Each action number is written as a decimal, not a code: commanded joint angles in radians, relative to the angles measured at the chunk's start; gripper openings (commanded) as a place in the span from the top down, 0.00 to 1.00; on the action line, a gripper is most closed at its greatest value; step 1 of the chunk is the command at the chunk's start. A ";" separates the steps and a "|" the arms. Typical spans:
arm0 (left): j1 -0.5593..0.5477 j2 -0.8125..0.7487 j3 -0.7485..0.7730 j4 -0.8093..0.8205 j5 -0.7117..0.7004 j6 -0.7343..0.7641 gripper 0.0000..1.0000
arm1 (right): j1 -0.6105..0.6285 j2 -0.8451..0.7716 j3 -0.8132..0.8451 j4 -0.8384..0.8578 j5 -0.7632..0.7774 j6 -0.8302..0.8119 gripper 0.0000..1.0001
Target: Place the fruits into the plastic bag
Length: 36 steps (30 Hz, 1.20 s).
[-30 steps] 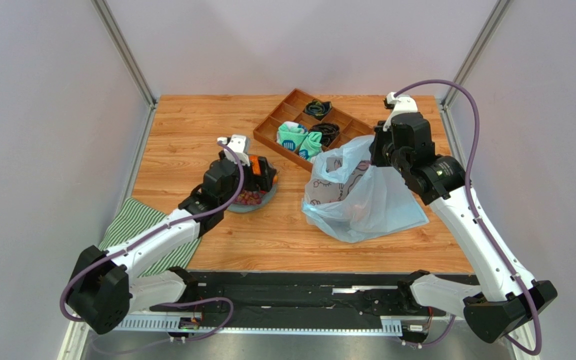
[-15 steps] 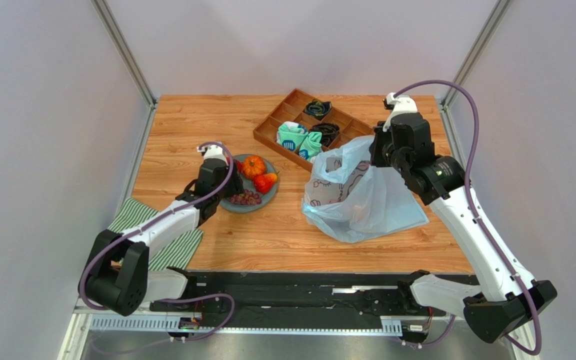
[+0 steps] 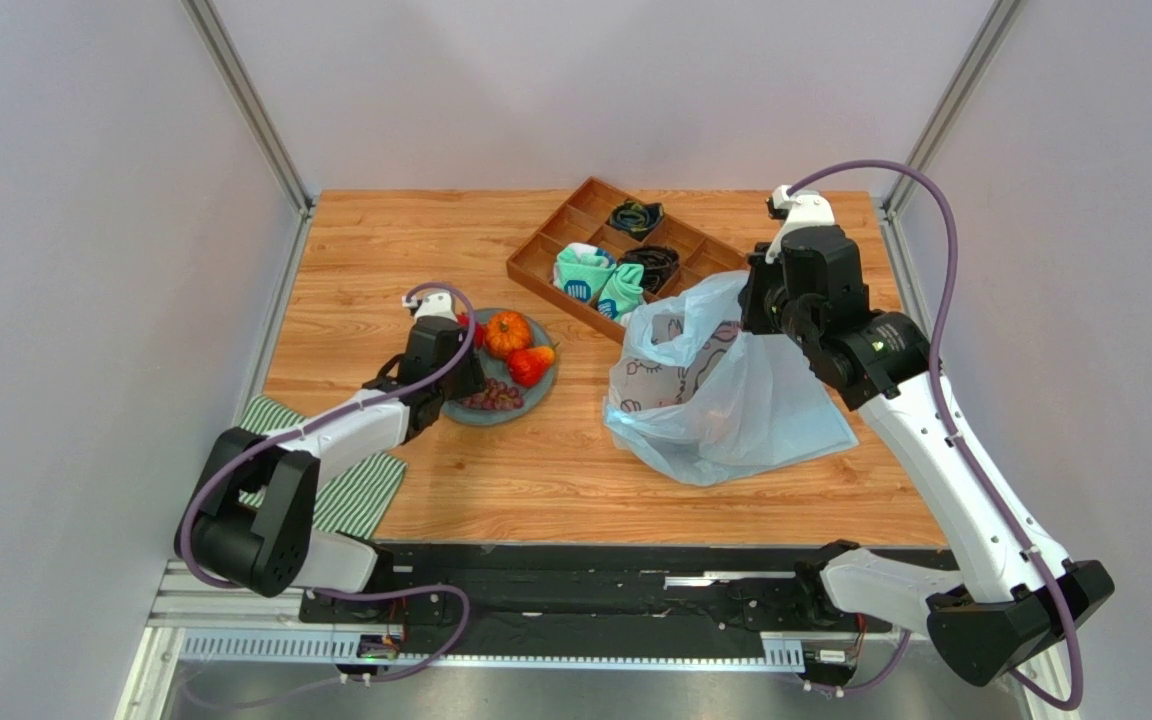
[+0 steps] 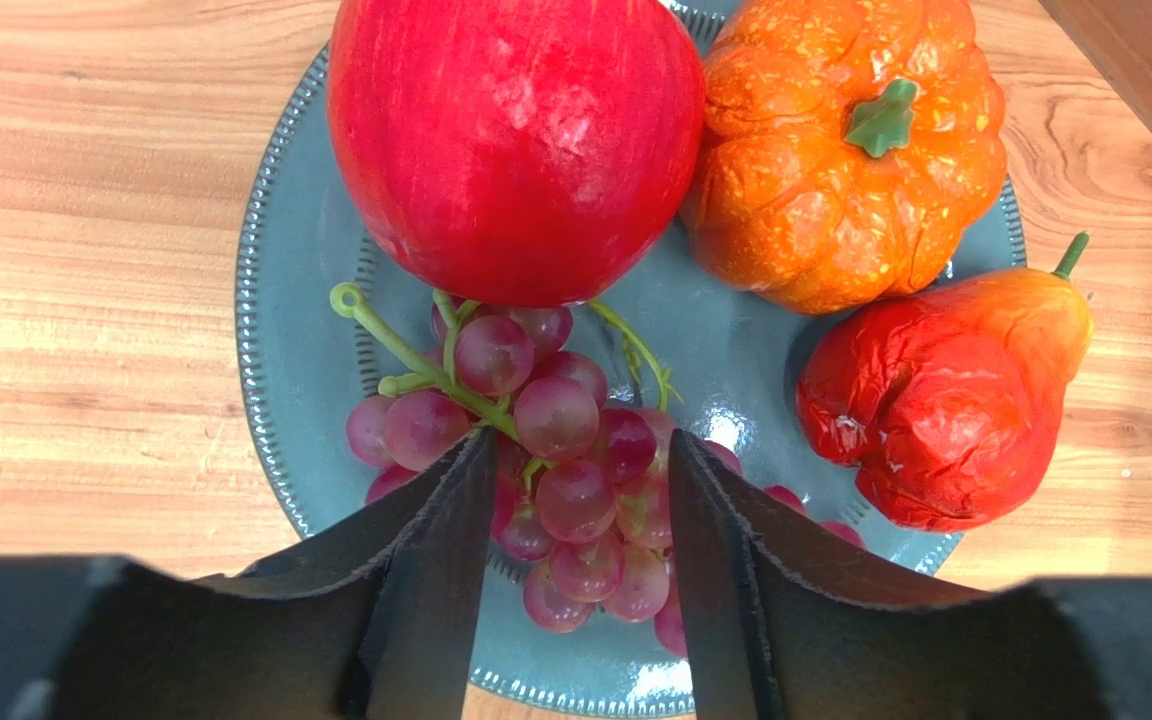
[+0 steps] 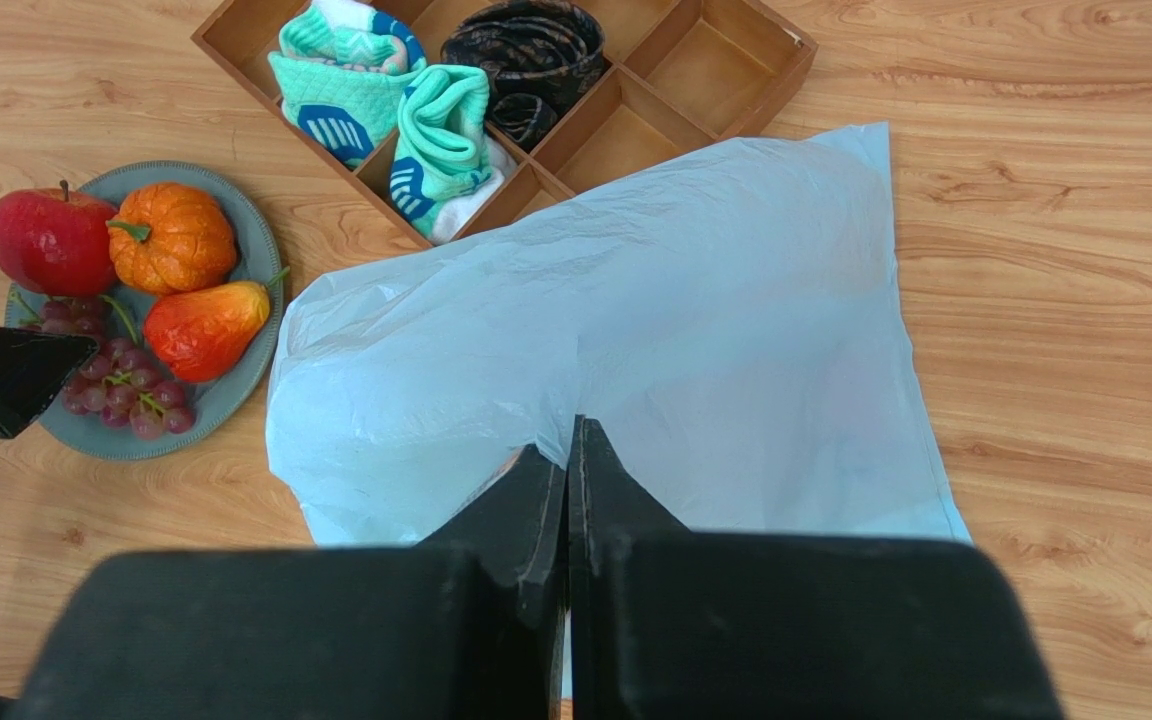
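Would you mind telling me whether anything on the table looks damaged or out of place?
The red-orange pear on the grey plate has wrinkled, dented skin; the small pumpkin beside it looks crinkled too. Nothing seems spilled.

table [image 3: 372,255]: wood-grain top, smooth, satin sheen. plate [image 4: 274,345]: looks glazed, glossy, with a beaded rim. red apple [image 4: 515,135]: smooth, shiny skin with streaky highlights. ribbed orange fruit [image 4: 838,150]: glossy, crinkled surface. red-orange fruit [image 4: 943,398]: wrinkled, faint sheen. grape bunch [image 4: 567,450]: smooth, glossy, slightly translucent. plastic bag [image 5: 687,330]: thin translucent film, soft creases, low gloss. tray [image 5: 717,75]: bare wood, matt. teal cloth [image 5: 440,135] in it: knit, patterned. striped cloth [image 3: 259,423]: fabric, matt.
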State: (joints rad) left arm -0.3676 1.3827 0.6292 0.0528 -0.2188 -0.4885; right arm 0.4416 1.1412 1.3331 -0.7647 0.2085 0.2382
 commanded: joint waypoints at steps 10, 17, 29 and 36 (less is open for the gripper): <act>0.007 0.003 0.032 0.018 0.013 -0.005 0.57 | -0.001 0.005 0.000 0.041 0.012 -0.005 1.00; 0.007 -0.007 0.029 0.005 0.012 -0.009 0.62 | -0.003 0.006 -0.002 0.039 0.008 -0.004 1.00; 0.007 -0.040 0.007 -0.022 -0.010 -0.012 0.76 | -0.001 0.003 -0.003 0.042 0.005 0.000 1.00; 0.007 -0.060 0.009 -0.045 -0.002 -0.007 0.87 | -0.001 0.003 -0.003 0.041 0.006 0.000 1.00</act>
State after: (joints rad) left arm -0.3660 1.3655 0.6296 0.0219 -0.2119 -0.4965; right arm 0.4416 1.1450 1.3285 -0.7643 0.2081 0.2386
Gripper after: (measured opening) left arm 0.196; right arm 0.006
